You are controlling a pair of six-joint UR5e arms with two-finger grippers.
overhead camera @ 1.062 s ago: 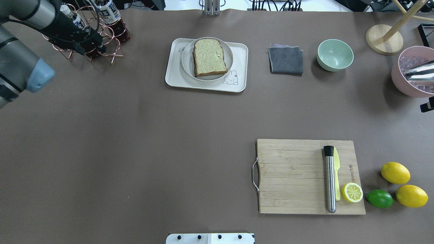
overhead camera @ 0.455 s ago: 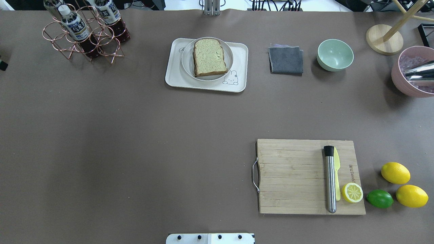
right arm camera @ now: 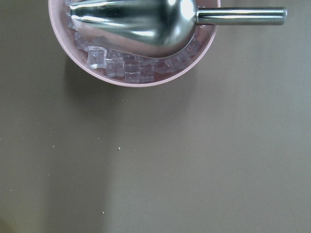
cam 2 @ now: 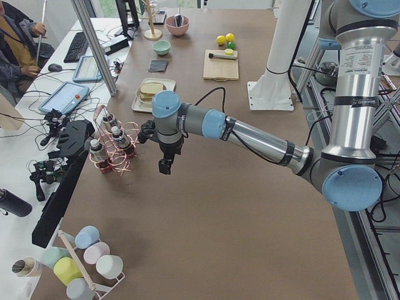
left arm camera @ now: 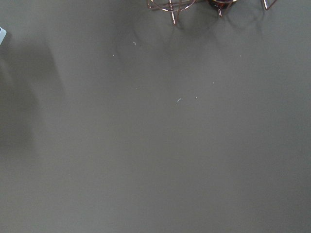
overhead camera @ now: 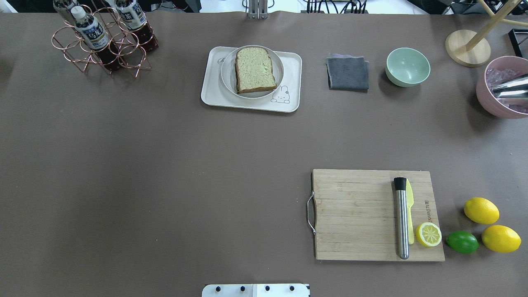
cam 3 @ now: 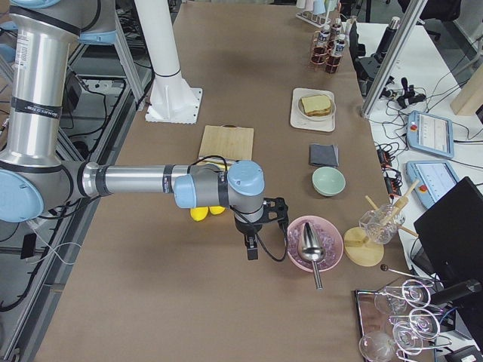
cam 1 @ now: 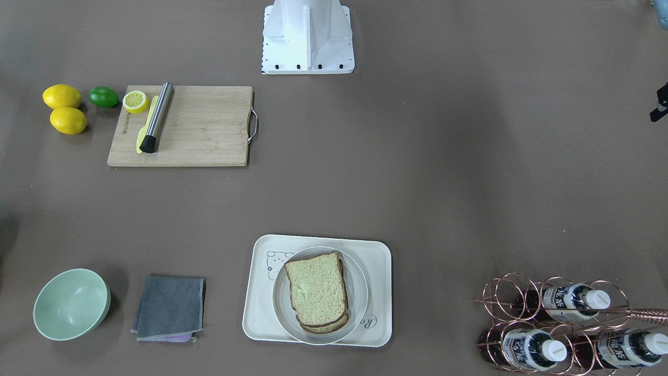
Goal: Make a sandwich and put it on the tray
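The sandwich is two stacked slices of speckled bread with dark crusts; the egg is hidden. It lies on a round white plate on the cream tray, at the far middle of the table, and shows in the front view too. My left gripper hangs over bare table beside the bottle rack, far from the tray. My right gripper hangs next to the pink bowl. I cannot tell if either is open or shut. The wrist views show no fingers.
A copper rack of bottles stands far left. A grey cloth, green bowl and pink ice bowl with a metal scoop stand far right. A wooden cutting board with muddler, knife and lemon half lies near right, beside lemons.
My left arm has pulled back from over the bottle rack and left the overhead view to the left. The bit of my right gripper at the right edge has gone too.
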